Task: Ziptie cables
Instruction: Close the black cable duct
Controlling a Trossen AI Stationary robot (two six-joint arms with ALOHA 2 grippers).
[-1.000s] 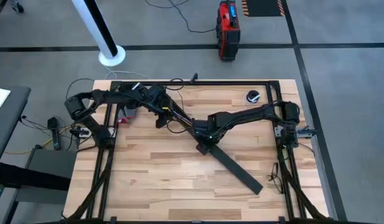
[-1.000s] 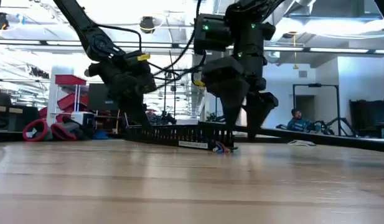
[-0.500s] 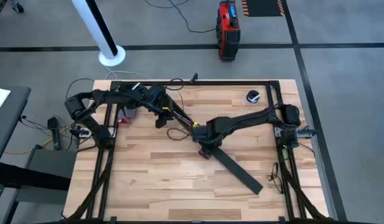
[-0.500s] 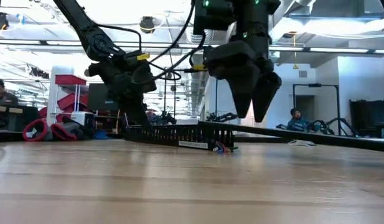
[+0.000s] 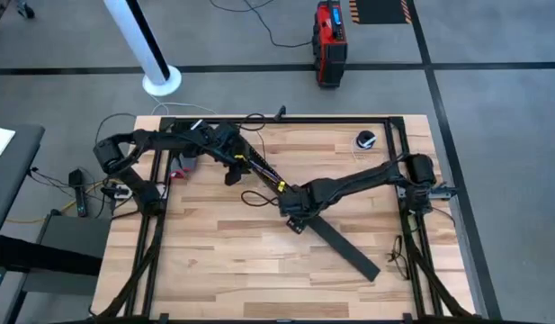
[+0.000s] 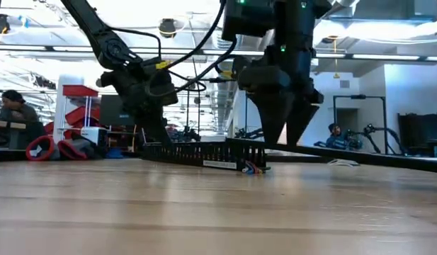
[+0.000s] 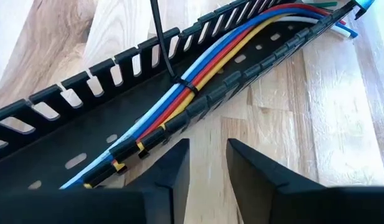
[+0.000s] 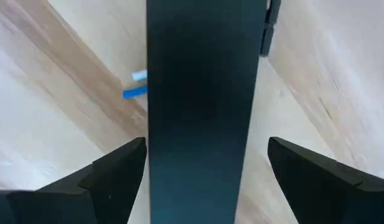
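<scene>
The cables (image 7: 198,74), blue, yellow, red and white, lie along the inside of a black slotted channel (image 7: 86,106) at the table's middle left (image 5: 259,171). A black ziptie (image 7: 182,84) loops around them, its tail standing up. My left gripper (image 7: 207,144) stands next to the channel's far-left end (image 5: 230,171), slightly open, with only wood between its fingers. My right gripper (image 8: 207,149) hovers wide open over the upper end of a flat black strip (image 8: 201,112), which lies on the table (image 5: 344,245). One finger stands on each side of the strip, not touching it.
A black frame (image 5: 394,121) edges the wooden table. A small round black object (image 5: 365,139) sits at the far right, a small reddish item (image 5: 183,168) by the left arm. A thin dark loop (image 5: 253,194) lies near the channel. Bare wood fills the near half around the flat strip.
My right gripper has risen from the table by the channel's near end, turned about its wrist, and shifted a little toward the near edge over the flat strip's end, then come down slightly. The channel, cables and my left gripper have kept still.
</scene>
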